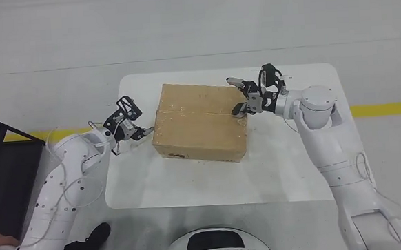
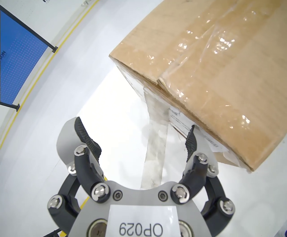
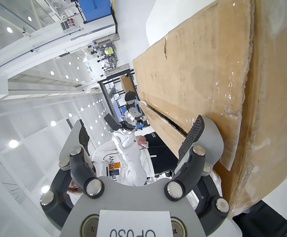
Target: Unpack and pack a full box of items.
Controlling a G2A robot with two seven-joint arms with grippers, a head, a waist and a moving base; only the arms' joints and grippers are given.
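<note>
Sealed cardboard box (image 1: pixel 199 123) sat centred on the white surface (image 1: pixel 190 181). The left hand (image 1: pixel 139 120), spread apart, hovered just beside one end. The right hand (image 1: pixel 237 96), also apart, met the opposite end's seam. Stubborn tape (image 2: pixel 201 44) might drag the box.

You are looking at a closed cardboard box (image 1: pixel 199 121) sitting near the middle of the white tabletop (image 1: pixel 286 168), a little toward its far edge. The left gripper (image 1: pixel 139 120) is hanging just inside the tabletop's left edge, fingers spread, close beside the box's end. The right gripper (image 1: pixel 234 96) is hanging at the box's opposite end, toward the far right corner, fingers spread wide.
</note>
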